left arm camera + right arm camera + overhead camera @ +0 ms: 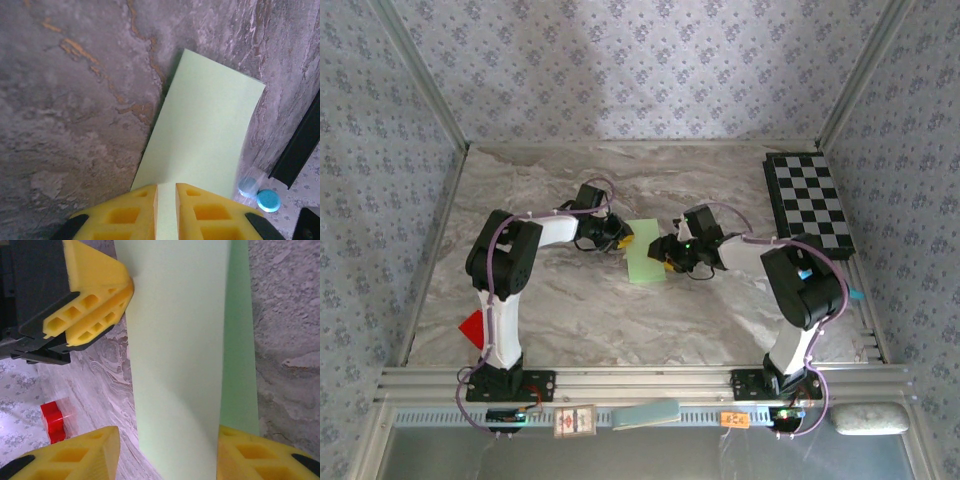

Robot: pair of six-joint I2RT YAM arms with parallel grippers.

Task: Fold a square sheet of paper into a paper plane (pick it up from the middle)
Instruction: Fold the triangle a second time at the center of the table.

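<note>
My top view sits high above and behind the left arm's base and right arm's base, looking down and forward over the whole table from far off. Each wrist view rides low and close, sighting along its own jaws. The left gripper and right gripper face each other across the pale green paper, which all 3 views share.

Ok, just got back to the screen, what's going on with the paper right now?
Both arms reach in to the green paper at the middle of the table. It is a long rectangle, apparently folded in half, not yet a dart. The left gripper presses down on it near one edge with its nearly shut fingertips. The right gripper hovers at the paper with its jaws open, one finger towards each long side, gripping nothing.
</note>
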